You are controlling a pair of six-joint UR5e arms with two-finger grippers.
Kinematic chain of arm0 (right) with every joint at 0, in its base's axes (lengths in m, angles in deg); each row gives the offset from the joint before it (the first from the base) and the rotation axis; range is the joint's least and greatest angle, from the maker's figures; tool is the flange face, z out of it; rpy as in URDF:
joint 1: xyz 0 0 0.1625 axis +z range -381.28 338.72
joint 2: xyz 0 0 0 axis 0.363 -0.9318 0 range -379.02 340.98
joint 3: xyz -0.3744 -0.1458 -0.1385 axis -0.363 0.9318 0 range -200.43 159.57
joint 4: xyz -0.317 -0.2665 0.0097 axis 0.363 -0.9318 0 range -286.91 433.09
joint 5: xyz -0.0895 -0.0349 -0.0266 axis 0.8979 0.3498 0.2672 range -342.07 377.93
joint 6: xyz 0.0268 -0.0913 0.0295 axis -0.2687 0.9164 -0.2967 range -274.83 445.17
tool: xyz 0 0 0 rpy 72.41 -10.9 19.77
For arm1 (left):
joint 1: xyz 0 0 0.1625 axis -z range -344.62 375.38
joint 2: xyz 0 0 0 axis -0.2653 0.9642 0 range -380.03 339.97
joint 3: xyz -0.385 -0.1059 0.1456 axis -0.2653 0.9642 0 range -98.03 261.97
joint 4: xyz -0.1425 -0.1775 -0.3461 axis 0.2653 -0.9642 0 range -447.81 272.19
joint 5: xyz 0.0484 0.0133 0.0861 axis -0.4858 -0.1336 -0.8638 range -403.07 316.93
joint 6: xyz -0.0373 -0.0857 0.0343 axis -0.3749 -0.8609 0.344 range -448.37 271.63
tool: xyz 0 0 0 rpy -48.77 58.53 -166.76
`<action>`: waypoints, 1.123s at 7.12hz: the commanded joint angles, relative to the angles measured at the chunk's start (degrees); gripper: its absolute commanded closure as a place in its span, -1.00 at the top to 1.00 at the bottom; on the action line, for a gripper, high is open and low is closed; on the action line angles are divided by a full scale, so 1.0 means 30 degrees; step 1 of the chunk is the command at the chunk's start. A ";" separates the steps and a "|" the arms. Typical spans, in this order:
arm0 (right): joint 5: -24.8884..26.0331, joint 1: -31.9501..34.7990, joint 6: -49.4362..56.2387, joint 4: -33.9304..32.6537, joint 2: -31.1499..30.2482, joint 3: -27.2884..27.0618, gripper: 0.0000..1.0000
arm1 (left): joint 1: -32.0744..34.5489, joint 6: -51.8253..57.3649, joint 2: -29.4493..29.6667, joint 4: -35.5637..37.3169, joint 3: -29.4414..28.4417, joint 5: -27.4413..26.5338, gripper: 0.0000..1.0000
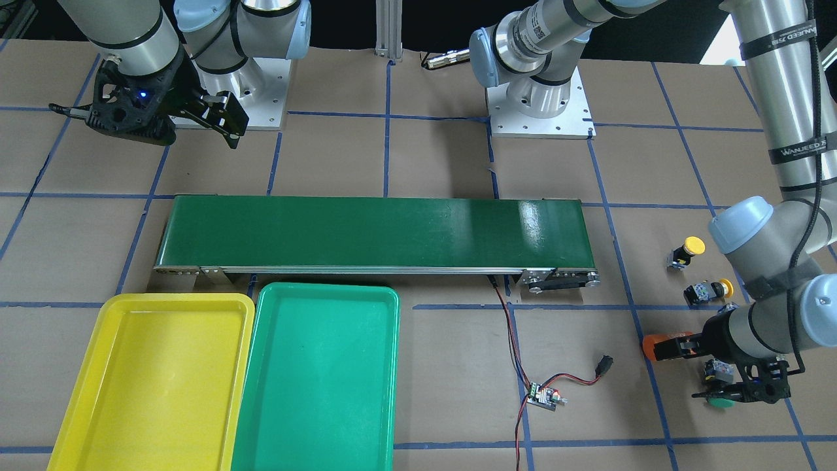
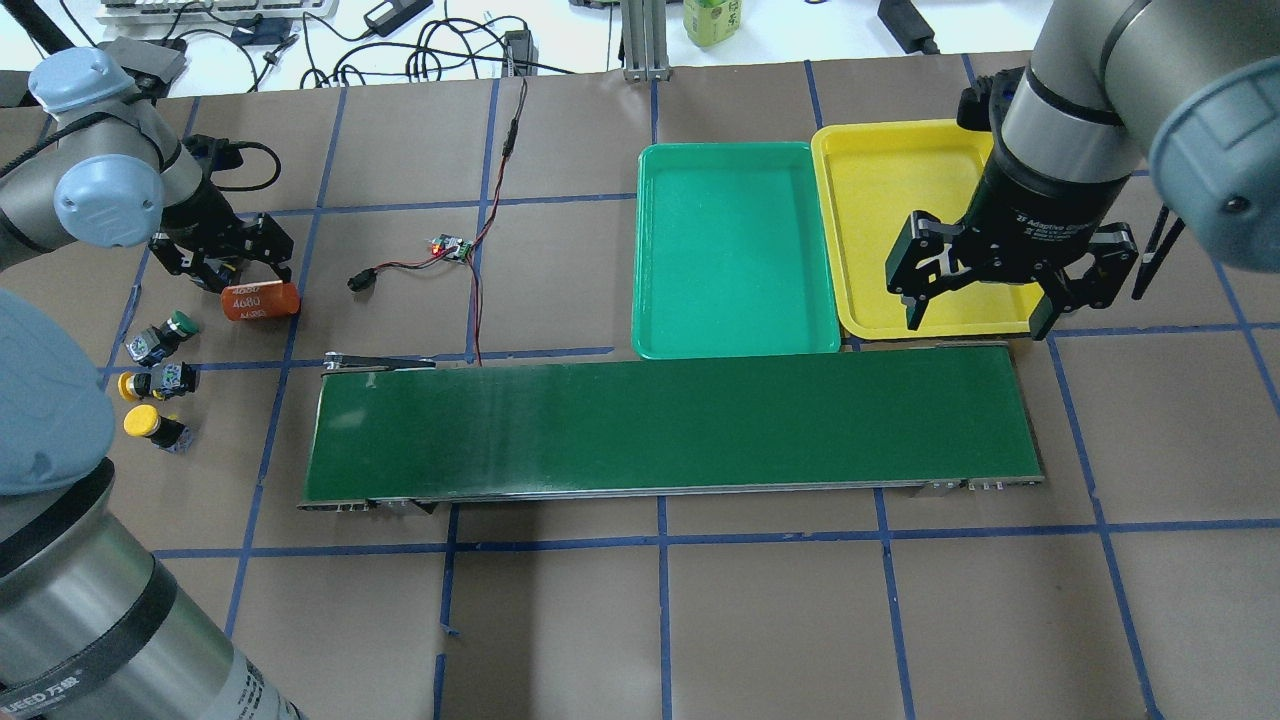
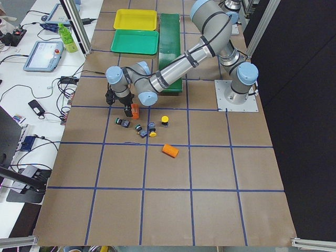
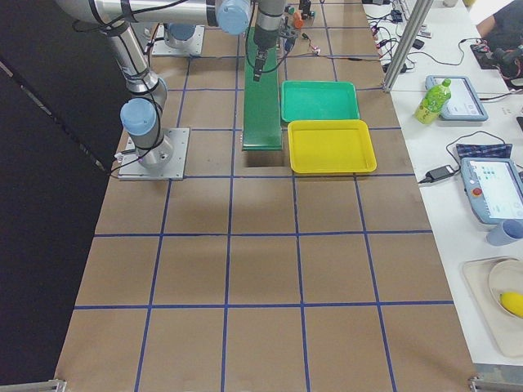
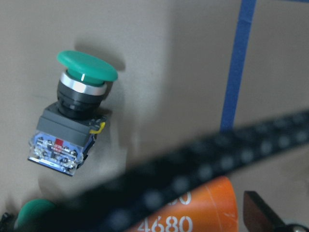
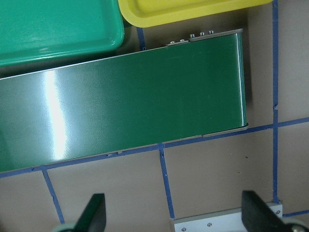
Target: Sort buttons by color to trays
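My left gripper [image 1: 717, 368] is open and hangs low over a green button [image 1: 722, 402] at the table's left end. In the left wrist view that button [image 5: 82, 116] lies on its side on the paper, and a second green cap [image 5: 34, 212] shows at the bottom edge. A green button [image 2: 170, 330] and two yellow buttons [image 2: 150, 383] [image 2: 148, 424] lie nearer the robot. My right gripper [image 2: 978, 318] is open and empty, above the conveyor's right end and the near rim of the yellow tray [image 2: 890, 200]. The green tray [image 2: 740, 250] lies beside it.
An orange cylinder [image 2: 260, 301] lies against one left finger. A second orange cylinder [image 3: 170, 150] lies farther out. The dark-green conveyor belt [image 2: 670, 420] runs across the middle. A small control board [image 2: 450, 247] with red and black wires lies beyond it.
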 commanded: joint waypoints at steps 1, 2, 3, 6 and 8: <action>0.0000 -0.0016 -0.0001 0.0010 0.0000 0.0000 1.00 | 0.0012 -0.0054 0.0208 0.0010 0.0049 -0.0001 1.00; 0.0000 -0.0016 -0.0001 0.0010 0.0000 0.0000 1.00 | -0.0017 0.0233 0.0208 0.0010 0.0368 0.0028 1.00; 0.0000 -0.0016 -0.0001 0.0039 0.0000 0.0000 1.00 | 0.0012 0.0207 0.0208 0.0010 0.0575 0.0058 0.69; 0.0000 -0.0016 -0.0001 0.0010 0.0000 0.0000 1.00 | 0.0360 0.0149 -0.1044 -0.1006 0.0634 -0.0089 -0.83; 0.0000 -0.0016 -0.0001 0.0010 0.0000 0.0000 1.00 | 0.1033 0.0090 -0.4607 -0.3003 0.2468 0.0145 -0.84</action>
